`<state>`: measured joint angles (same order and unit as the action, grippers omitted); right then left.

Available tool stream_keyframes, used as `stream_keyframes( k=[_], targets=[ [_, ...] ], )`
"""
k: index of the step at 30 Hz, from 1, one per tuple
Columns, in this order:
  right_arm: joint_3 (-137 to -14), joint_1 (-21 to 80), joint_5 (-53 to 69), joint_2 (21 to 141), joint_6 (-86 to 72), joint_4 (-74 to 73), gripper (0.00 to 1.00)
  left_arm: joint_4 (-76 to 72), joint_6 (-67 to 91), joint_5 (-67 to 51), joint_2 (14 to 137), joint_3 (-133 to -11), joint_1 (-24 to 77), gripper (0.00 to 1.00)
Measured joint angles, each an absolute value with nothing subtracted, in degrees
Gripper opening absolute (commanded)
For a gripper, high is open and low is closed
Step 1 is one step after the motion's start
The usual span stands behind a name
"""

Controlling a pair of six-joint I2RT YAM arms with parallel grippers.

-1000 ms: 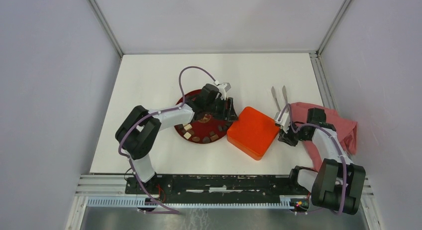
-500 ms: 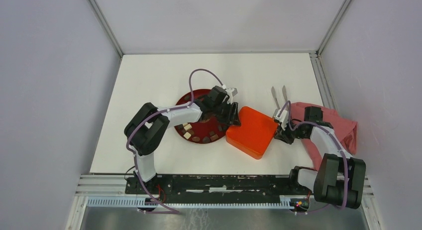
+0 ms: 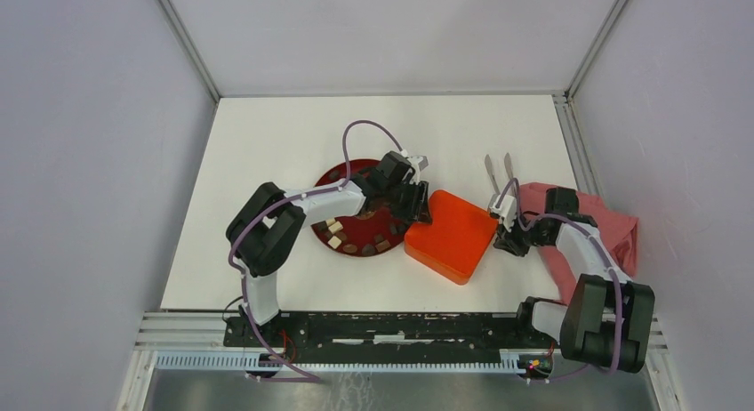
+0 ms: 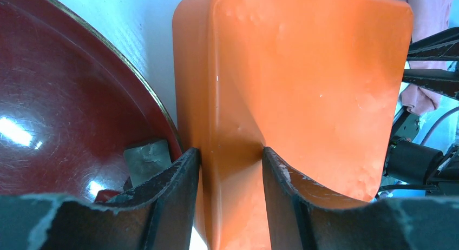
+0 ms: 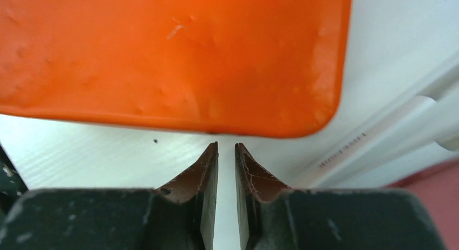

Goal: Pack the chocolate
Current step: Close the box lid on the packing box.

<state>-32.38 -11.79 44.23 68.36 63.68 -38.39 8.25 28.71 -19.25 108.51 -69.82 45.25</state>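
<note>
Left tool (image 4: 231, 159) — jaws tight on the orange box (image 4: 303, 87) edge, beside chocolate (image 3: 366, 248).

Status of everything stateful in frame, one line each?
left gripper: shut on orange box corner
orange box: closed
right gripper: shut, empty, tips near the box's edge
chocolate: loose on red plate, unpacked
two knives: lying flat, unheld
pink cloth: crumpled

White counter (image 3: 267, 144), plain pale lilac-grey walls (image 3: 89, 162) on three sides, aluminium corner posts (image 3: 182, 39), ribbed metal rail (image 3: 178, 326) along near edge.
</note>
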Motion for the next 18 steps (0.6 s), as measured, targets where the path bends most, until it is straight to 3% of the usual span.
stream_keyframes(
  k=[8,10,14,18],
  targets=[
    [-33.5,-13.8,35.0,61.6,71.2,-44.6,0.42,9.2,28.7,-18.5,109.6,-71.5,45.5,0.52],
    [-34.7,-13.9,34.3,60.0,74.3,-47.3,0.51,9.3,28.7,-18.5,109.7,-71.6,45.5,0.52],
    [-38.3,-13.9,35.5,57.6,82.0,-53.0,0.78,9.3,28.7,-18.5,109.8,-71.7,45.5,0.53],
    [-41.6,-13.9,39.0,56.8,86.3,-56.2,0.82,9.4,28.7,-18.3,109.8,-71.9,45.5,0.59]
  ],
)
